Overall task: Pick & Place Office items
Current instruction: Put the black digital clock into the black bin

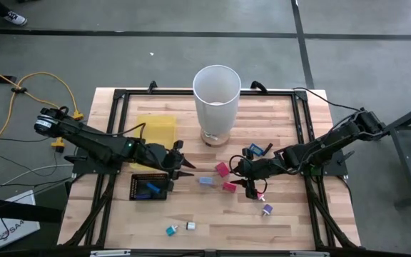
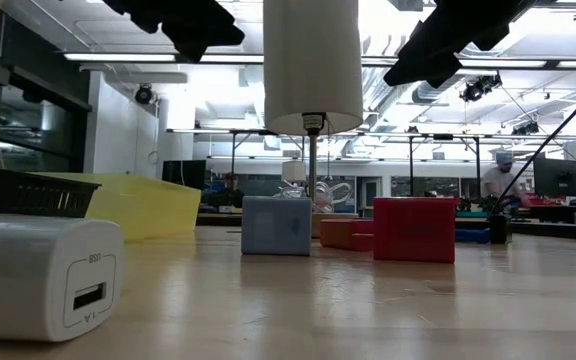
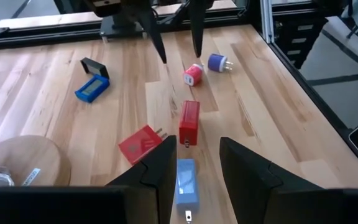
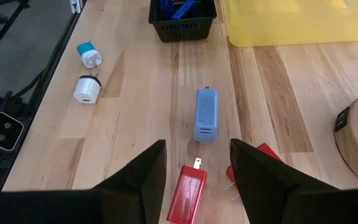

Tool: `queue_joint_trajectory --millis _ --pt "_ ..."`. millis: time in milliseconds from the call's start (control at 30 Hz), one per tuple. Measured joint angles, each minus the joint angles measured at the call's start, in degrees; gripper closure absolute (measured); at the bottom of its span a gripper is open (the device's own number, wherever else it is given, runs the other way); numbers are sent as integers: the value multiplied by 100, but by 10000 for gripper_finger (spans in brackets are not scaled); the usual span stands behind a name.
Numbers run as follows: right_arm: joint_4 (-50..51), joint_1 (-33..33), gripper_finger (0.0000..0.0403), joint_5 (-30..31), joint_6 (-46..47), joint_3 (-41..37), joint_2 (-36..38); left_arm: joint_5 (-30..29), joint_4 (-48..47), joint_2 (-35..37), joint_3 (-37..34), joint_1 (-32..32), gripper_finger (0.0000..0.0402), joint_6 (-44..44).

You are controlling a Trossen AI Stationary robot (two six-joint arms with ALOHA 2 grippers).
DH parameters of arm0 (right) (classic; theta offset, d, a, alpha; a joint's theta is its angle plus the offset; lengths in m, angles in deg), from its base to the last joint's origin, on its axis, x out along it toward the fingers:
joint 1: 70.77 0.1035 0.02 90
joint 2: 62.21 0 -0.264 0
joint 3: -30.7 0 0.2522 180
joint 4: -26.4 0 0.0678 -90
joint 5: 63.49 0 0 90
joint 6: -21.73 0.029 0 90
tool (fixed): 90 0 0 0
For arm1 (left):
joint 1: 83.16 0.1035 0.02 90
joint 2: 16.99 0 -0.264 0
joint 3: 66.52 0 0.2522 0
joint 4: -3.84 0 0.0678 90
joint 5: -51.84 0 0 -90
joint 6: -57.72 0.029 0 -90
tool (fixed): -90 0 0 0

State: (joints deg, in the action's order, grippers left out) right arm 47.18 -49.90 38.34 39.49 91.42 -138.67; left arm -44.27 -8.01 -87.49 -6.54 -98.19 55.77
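A white cube-shaped USB charger sits closest to the low camera on the pale wooden surface, beside a small teal-capped plug near the front edge. Both arms hover mid-surface, facing each other across a light blue rectangular charger. The left claw hangs partly open and empty well above the table, to the charger's left; the right claw, likewise spread and empty, hovers over a red rectangular plug. Both arms are holding still. Next, each claw likely needs to descend squarely. Room is tight between the claws; the black mesh tray lies close by the left arm.
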Motion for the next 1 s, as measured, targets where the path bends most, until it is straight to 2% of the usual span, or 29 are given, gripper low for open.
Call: queue_joint_trajectory --millis 1000 --pt "-43 -1 238 -22 -2 0 1 2 36 0 0 -2 284 17"
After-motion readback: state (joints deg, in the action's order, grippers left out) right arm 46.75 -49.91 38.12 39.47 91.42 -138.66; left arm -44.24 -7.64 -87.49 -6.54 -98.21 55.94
